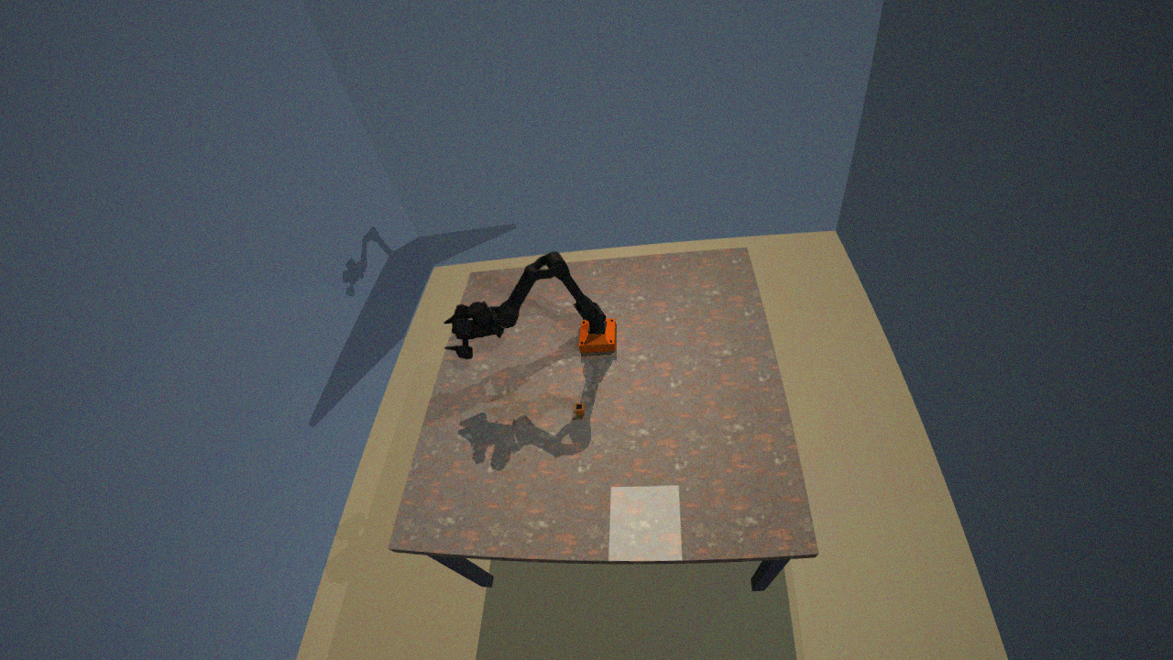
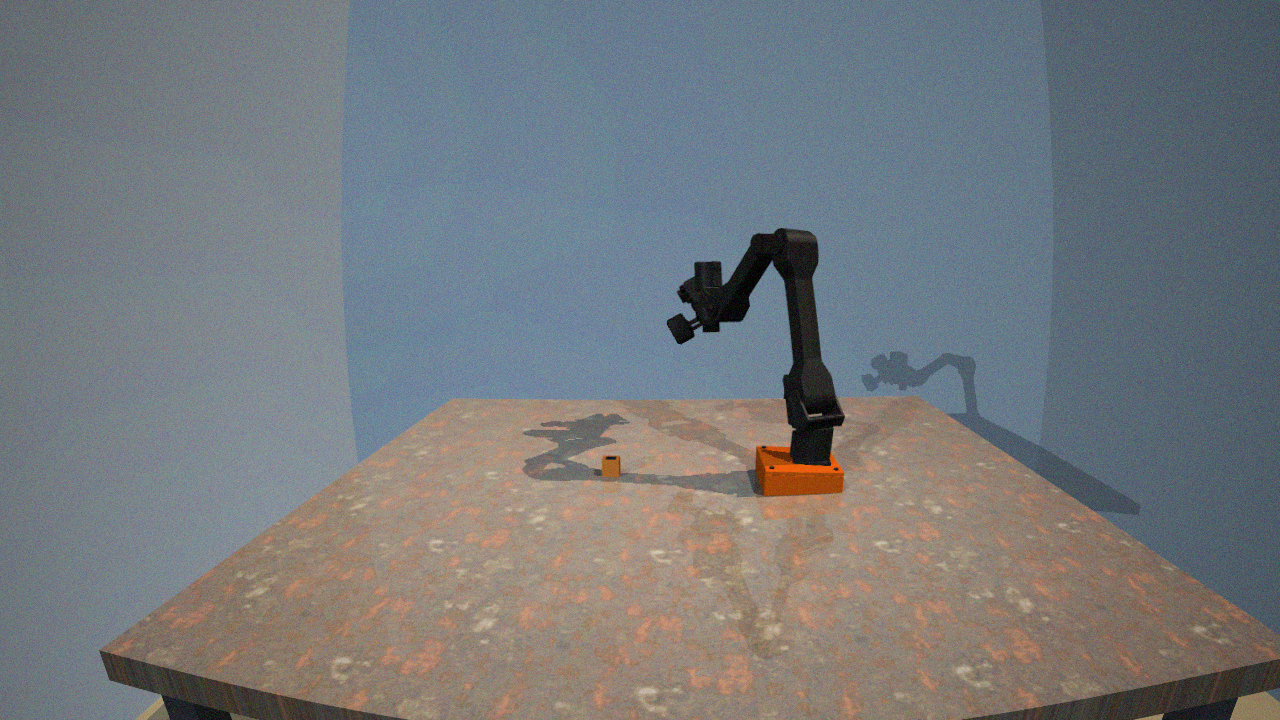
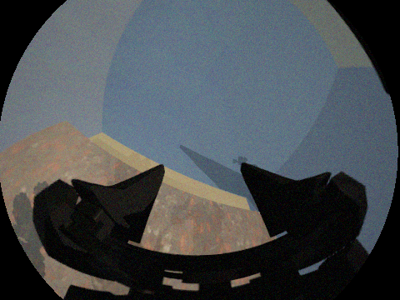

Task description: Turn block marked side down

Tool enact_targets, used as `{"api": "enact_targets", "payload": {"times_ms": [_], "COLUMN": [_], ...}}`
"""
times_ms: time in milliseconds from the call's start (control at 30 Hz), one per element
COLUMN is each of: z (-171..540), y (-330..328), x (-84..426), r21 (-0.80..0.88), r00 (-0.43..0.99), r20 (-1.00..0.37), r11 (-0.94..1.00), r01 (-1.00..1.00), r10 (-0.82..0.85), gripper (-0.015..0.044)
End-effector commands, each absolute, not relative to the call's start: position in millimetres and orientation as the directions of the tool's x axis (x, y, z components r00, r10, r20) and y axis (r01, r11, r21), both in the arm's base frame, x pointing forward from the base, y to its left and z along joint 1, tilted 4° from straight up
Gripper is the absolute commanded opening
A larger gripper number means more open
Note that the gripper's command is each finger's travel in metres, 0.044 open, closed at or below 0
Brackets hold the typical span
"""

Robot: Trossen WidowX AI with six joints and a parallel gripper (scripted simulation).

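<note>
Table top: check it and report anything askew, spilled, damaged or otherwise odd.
Nothing stands out. The small orange block sits upright and flat on the speckled reddish stone table, apart from the arm's orange base. The black tool hangs open and empty, well above the table.

The block point(image 2: 610, 466) is a small orange cuboid, standing upright on the speckled stone table point(image 2: 626, 573), a little taller than it is wide. In the exterior view its top face carries a dark square marking. In the top view the block point(image 1: 578, 409) shows a dark patch on its upper side as well, though at this size the faces are hard to tell apart. It rests in front of the robot's orange base point(image 2: 798, 471), near it but apart, at the edge of the arm's shadow, with nothing touching it
</note>
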State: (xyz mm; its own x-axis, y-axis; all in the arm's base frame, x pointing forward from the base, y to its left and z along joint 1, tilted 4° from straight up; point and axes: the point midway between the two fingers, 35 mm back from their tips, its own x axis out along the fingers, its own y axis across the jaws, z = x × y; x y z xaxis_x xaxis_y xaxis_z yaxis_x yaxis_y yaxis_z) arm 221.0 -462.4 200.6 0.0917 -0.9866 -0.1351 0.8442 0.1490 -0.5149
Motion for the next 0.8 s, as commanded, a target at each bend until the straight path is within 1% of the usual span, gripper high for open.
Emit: {"api": "enact_targets", "payload": {"times_ms": [0, 167, 367, 567, 767], "z": [172, 142, 113, 90, 77], "y": [-431, -379, -306, -222, -133], "x": [284, 343, 389, 409, 405], "r21": [-0.518, -0.49, -0.418, -0.313, -0.186], "r00": [0.245, 0.368, 0.432, 0.409, 0.296], "r20": [-0.294, -0.473, -0.661, -0.817, -0.932], "r11": [0.369, 0.587, 0.779, 0.908, 0.977], "r01": [0.772, 0.645, 0.467, 0.279, 0.099], "r10": [-0.924, -0.8, -0.614, -0.407, -0.208], "gripper": [0.044, 0.044, 0.044, 0.044, 0.044]}}
